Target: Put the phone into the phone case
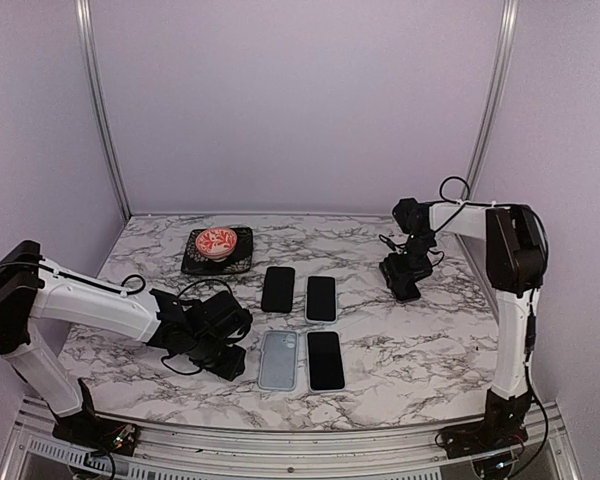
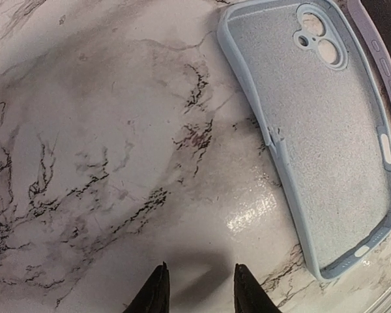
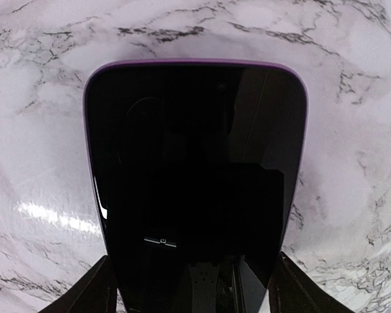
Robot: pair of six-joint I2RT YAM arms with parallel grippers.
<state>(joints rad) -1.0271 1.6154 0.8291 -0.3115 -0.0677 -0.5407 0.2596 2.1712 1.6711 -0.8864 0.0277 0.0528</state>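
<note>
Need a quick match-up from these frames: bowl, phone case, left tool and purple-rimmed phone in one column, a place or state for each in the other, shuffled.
1. bowl
2. phone case
3. left tool
4. purple-rimmed phone

A. between the fingers of the right tool
B. on the dark tray, back left
C. open, holding nothing
D. light blue, empty

Pairs: 1-B, 2-D, 3-C, 4-A
</note>
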